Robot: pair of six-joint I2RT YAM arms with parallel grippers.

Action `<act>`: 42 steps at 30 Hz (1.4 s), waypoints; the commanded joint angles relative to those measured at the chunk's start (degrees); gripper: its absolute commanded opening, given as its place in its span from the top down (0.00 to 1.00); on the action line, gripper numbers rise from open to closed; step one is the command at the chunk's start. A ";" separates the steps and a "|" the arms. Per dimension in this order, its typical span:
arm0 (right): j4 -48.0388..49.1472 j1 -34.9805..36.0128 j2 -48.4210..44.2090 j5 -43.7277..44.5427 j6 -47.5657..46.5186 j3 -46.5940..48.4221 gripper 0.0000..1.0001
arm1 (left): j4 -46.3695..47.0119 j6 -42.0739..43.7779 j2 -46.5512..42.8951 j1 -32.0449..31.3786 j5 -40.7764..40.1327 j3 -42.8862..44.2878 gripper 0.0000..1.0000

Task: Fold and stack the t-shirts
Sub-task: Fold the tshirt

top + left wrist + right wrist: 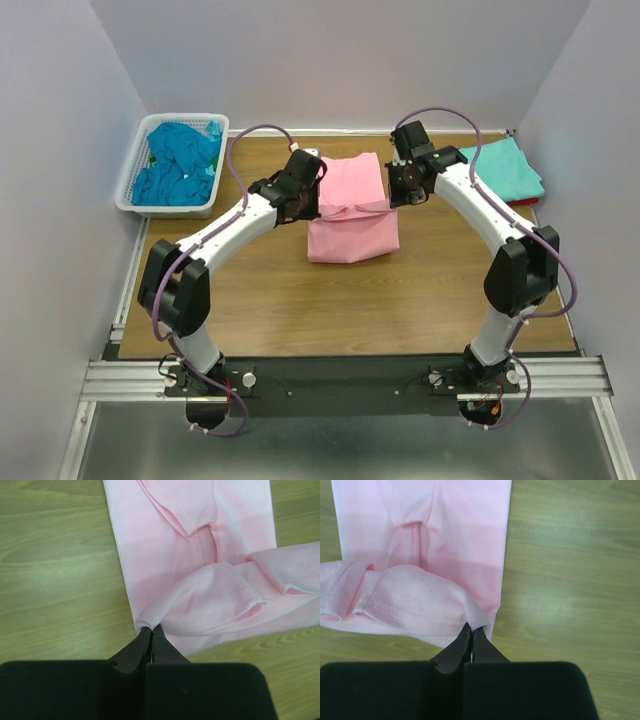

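A light pink t-shirt [350,215] lies partly folded in the middle of the wooden table. My left gripper [313,208] is shut on its left edge; the left wrist view shows the jaws [150,628] pinching pink fabric [200,555] lifted into a fold. My right gripper [392,198] is shut on its right edge, seen in the right wrist view [471,629] with the shirt [445,540] draped to the left. A folded light aqua t-shirt [505,168] lies at the back right over a red one [525,201]. Teal-blue t-shirts [178,162] fill the basket.
A white lattice basket [131,178] stands at the back left of the table. Grey walls close in the left, back and right. The arms' bases sit on a metal rail [340,378] at the near edge.
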 commanded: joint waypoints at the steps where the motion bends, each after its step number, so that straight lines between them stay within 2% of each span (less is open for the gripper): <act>1: 1.74 -2.49 5.21 0.28 -2.52 4.91 0.99 | 5.37 2.92 5.48 2.37 -0.14 2.36 1.00; 12: 11.75 -5.48 14.45 -2.27 -3.75 5.10 0.99 | 18.72 6.08 15.34 5.72 -1.37 5.62 1.00; 19: 19.66 -5.75 16.12 -2.98 -4.72 1.50 0.99 | 21.90 5.56 19.30 6.25 -2.24 5.62 1.00; 31: 26.87 -5.84 17.71 -4.81 -5.95 -3.16 0.99 | 25.59 3.09 20.10 6.33 -4.09 0.44 1.00; 39: 30.74 -5.75 17.54 -4.91 -6.57 -5.62 0.95 | 28.58 1.86 19.48 6.34 -5.41 -2.73 1.00; 41: 30.92 -5.75 17.27 -5.09 -6.92 -5.54 0.92 | 28.58 1.95 19.13 6.34 -5.50 -2.82 0.96; 42: 30.92 -5.75 16.92 -5.26 -6.83 -5.45 0.83 | 28.75 1.86 18.78 6.25 -5.76 -2.99 0.86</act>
